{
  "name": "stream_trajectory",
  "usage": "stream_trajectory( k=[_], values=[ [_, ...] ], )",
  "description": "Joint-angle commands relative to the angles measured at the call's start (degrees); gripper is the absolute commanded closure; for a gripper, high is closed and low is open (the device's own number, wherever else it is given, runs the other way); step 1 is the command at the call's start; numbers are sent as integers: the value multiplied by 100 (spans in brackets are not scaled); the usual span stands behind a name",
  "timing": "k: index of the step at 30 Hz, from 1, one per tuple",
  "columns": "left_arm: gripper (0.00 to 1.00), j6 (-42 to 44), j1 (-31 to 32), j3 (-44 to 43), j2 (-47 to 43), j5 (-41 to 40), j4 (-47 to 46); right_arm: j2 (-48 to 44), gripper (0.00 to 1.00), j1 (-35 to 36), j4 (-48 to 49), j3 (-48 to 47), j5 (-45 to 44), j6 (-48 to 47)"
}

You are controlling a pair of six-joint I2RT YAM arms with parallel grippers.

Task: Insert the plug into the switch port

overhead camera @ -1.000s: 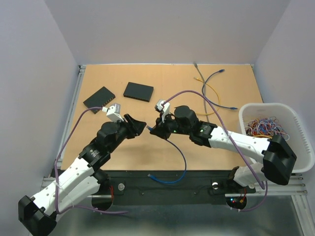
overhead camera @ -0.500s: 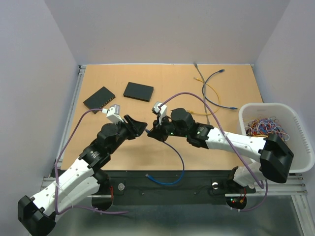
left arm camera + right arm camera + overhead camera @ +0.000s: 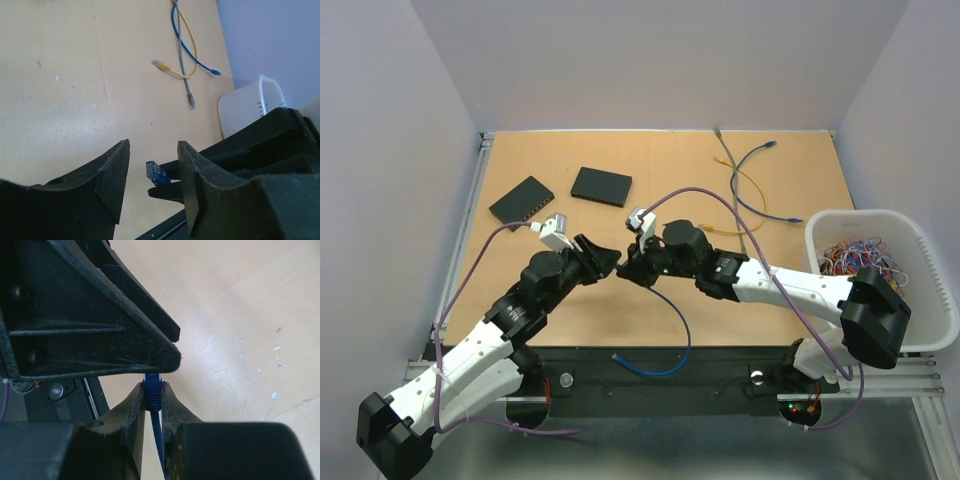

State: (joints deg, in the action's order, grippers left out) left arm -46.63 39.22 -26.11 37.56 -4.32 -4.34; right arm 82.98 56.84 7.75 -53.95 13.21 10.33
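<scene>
Right hand (image 3: 152,399): closed on the plug, its two fingers pinching the plug's sides just behind the tip.
Plug (image 3: 152,386): blue, held clear of the surface (image 3: 650,160), with its tip poking out past the right hand's fingertips.
Plug's long axis: in line with the right hand's fingers. In the top view it points left, straight at the left hand.
Left hand (image 3: 151,150): fingers apart and holding nothing. It sits just left of the plug, its opening facing the plug's tip.
Gap at the plug: the left wrist view shows the plug low in the space between the left fingers, apparently a little beyond their tips. The right wrist view shows one left finger right over the plug's tip. I cannot tell whether they touch.
Blue cable (image 3: 678,325): leaves the back of the plug under the right hand and loops towards the near edge of the surface.
Switches: two black boxes lie to the far left of the plug, well apart from it. The right switch (image 3: 601,186) is closer to the plug than the left switch (image 3: 522,198). The left switch's ports show in a row along its near edge; I cannot make out the right switch's ports.
Nearer arm: the left arm stands on the switch side of the plug.
Judgement: this looks like a handover. The next move depends on the plug entering the left hand's gap along its own axis, and the tip points into that hand, so a grip there may cover the insertion end.
</scene>
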Motion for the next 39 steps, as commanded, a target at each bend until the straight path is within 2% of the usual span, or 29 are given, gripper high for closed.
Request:
stream_trajectory(
  k=[1,5,9,11,12,14,16,17,18,19,20,21,22,26,28,31,39],
  values=[
    [46,-65,59,71,32,27,-357,-10,100,99,473,-256,-73,57],
    [50,-109,85,106,102,36,-445,-27,100,117,675,-151,-100,110],
    [72,-136,121,141,155,19,-585,-71,99,126,982,42,-108,224],
    [76,-144,130,150,190,10,-594,-124,100,126,1140,156,-143,285],
    [83,-144,138,159,199,1,-603,-159,100,134,1289,201,-187,347],
    [89,-145,147,176,208,1,-612,-264,100,126,1483,350,-284,408],
    [100,-144,156,194,190,-25,-630,-335,98,134,1580,438,-328,470],
    [100,-136,165,194,190,-25,-630,-344,98,134,1581,447,-328,470],
    [100,-127,156,211,181,-25,-612,-353,85,134,1581,456,-345,470],
    [100,-118,156,203,181,-25,-621,-370,85,134,1581,465,-380,470],
    [100,-109,165,194,173,-25,-612,-396,74,134,1563,482,-390,461],
    [100,-92,156,185,164,-34,-586,-458,68,134,1546,535,-477,453],
    [100,-83,156,176,164,-34,-577,-493,55,134,1537,570,-530,453],
    [100,-48,156,159,111,-78,-472,-686,43,134,1484,719,-715,382],
    [100,-57,165,150,85,-96,-454,-757,44,134,1475,772,-741,373],
    [100,-74,156,150,85,-104,-463,-766,51,134,1484,790,-741,365],
    [100,-118,165,150,94,-96,-463,-573,55,134,1510,720,-671,391]
  ],
)
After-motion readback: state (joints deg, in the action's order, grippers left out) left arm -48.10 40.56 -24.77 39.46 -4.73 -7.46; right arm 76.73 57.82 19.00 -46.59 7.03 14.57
